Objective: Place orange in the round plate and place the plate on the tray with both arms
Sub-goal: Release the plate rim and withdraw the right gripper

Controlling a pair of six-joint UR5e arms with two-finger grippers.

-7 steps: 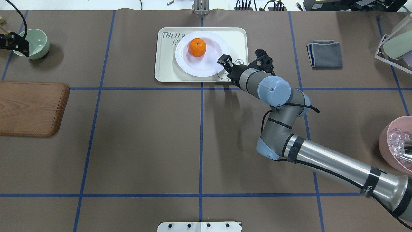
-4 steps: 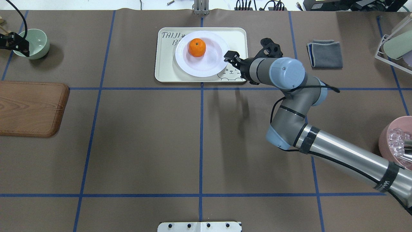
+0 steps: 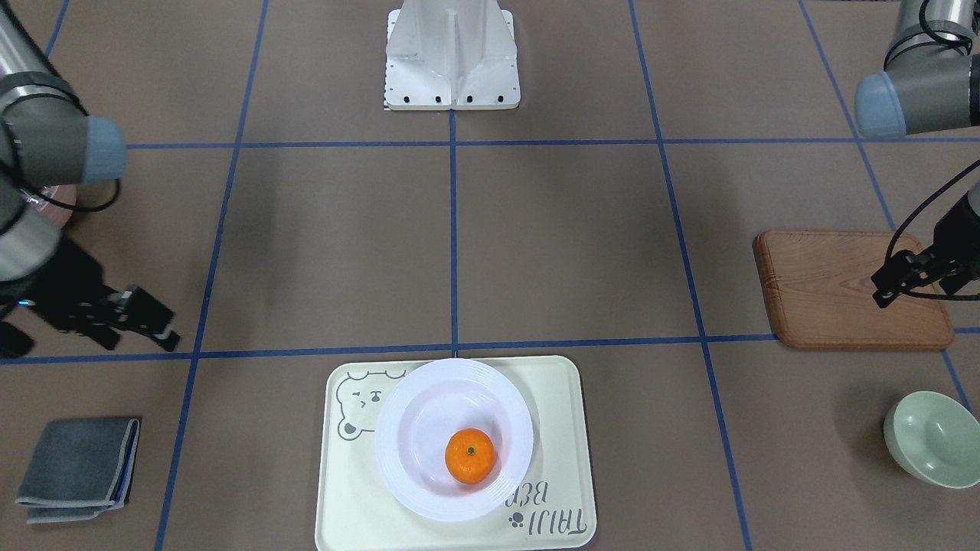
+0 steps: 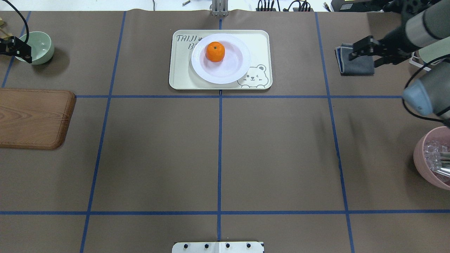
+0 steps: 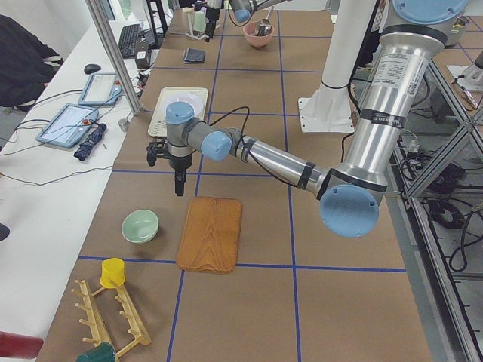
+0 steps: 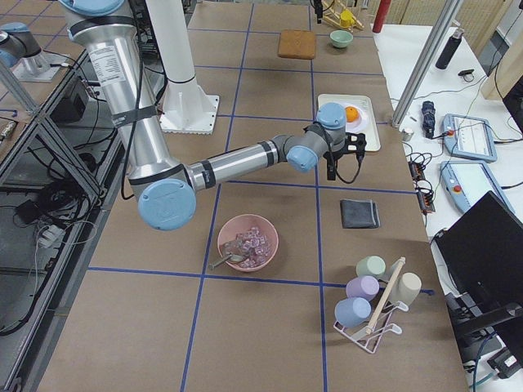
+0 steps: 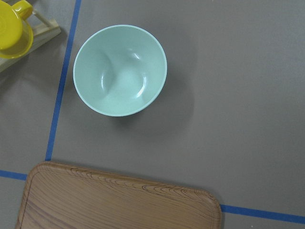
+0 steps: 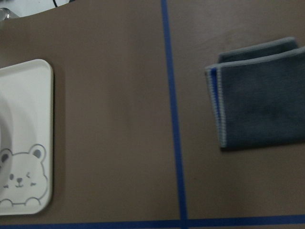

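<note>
Closest to the robot, a white base plate (image 4: 218,247) at the table (image 4: 158,158) edge. Past it, a wide stretch of brown table with blue lines, right up to the tray: lots of room to move in the middle. Further out on the left side, a wooden board (image 4: 31,117), lying flat, cut off by the view's edge. On the right side, a pink bowl (image 4: 420,158) with shiny clear bits inside, also half cut off.

On the far side, in the middle, the tray (image 4: 179,75), flat and close to the far table edge. On it the plate (image 4: 228,72), over most of the tray's middle, with the bear face beside it at one corner. In the plate, the orange (image 4: 215,51), a bit off centre toward the far side, stem dot up.

Right gripper (image 4: 355,49) up in the air, between tray and grey cloth (image 4: 357,66), well apart from plate and orange, fingers spread wide, holding nothing. Left gripper (image 3: 886,289) up over the gap between board and green bowl (image 4: 40,44), far from the tray; fingers spread or pressed together, cannot tell.
</note>
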